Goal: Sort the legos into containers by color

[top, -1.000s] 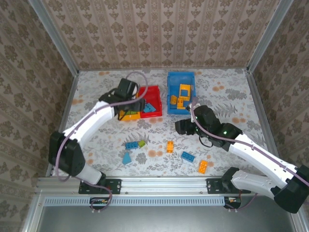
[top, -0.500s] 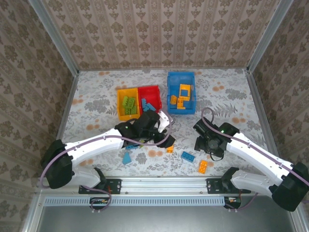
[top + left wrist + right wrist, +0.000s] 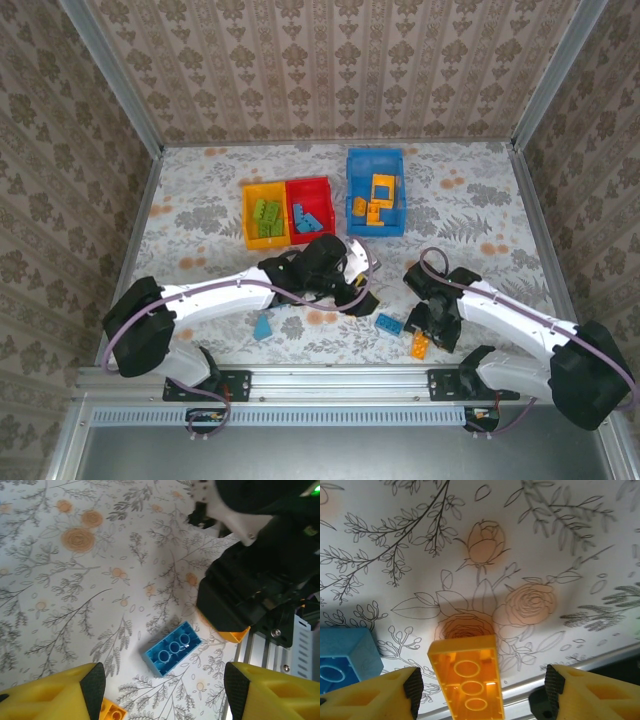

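Both arms have swung down from the bins since a second ago. The left gripper [image 3: 357,292] now reaches over mid-table and the right gripper [image 3: 428,322] sits low by the loose pieces.

From above I see green bricks in the yellow-orange plastic bin [image 3: 247,215], blue ones in the red plastic bin [image 3: 310,182] and orange ones in the larger blue plastic bin [image 3: 375,153]. A blue studded brick [image 3: 388,323], an orange studded brick [image 3: 420,345] and a blue wedge-shaped piece [image 3: 262,327] lie unsorted, so I judge the sorting mostly done.

On my left wrist camera the fingers [image 3: 60,695] stand wide apart and hold nothing. The blue studded brick lies flat on the floral tabletop [image 3: 75,580] ahead of them, and a small orange brick [image 3: 112,712] lies just beside one pad.

On the right wrist camera the fingers [image 3: 370,695] are also spread wide and empty. The orange studded brick lies on the table between them, with the blue one off to the side.
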Tool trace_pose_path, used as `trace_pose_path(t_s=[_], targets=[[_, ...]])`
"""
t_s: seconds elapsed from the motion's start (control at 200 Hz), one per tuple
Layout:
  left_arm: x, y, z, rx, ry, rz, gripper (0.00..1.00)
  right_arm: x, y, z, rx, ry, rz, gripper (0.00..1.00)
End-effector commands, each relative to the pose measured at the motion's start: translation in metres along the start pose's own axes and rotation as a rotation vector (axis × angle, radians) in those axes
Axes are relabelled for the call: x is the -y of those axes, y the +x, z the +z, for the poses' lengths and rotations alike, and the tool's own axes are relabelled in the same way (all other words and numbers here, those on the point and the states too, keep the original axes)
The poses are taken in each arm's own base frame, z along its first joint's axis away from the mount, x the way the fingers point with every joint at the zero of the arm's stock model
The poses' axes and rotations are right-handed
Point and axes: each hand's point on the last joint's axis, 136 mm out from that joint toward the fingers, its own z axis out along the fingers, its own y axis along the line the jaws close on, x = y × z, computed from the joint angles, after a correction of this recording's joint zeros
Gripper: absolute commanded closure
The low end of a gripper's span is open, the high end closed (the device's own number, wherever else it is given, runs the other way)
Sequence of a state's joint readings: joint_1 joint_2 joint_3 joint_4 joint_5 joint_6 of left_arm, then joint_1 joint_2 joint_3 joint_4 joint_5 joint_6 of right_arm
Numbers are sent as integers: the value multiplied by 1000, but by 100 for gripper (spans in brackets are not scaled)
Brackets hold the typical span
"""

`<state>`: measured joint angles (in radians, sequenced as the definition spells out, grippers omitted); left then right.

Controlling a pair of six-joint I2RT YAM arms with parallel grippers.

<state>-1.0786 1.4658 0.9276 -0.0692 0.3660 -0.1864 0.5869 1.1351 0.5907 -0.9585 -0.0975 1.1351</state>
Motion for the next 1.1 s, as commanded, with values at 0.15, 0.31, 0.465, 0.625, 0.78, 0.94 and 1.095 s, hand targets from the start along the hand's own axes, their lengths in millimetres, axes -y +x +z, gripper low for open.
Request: trace_pose_path(t_s=[0.15,0.31,0.465,0.625,0.78,0.94,1.095], targets=[[13,-1,3,7,54,24,32,-4,8,20,-74,-46,78,38],[11,-5,4,14,40,25,32,-6,3,22,-76,-40,74,50],[3,-12,0,34,-5,-1,33,-14,-10,14,-25,-50,55,68],[-32,-25,-28,116,-125,-125,33,-32,-46,-30,182,-91,-45,76],[-80,-26,-64,160,-279,-241,33,-65,-91,-83,443,-136,-217,78],[-136,-11,-98,154,-462,-397,33,-127,-137,-125,630,-139,-398,78],[-173,-14,-123,231,-530,-514,33,-177,-177,-137,704,-65,-481,79]])
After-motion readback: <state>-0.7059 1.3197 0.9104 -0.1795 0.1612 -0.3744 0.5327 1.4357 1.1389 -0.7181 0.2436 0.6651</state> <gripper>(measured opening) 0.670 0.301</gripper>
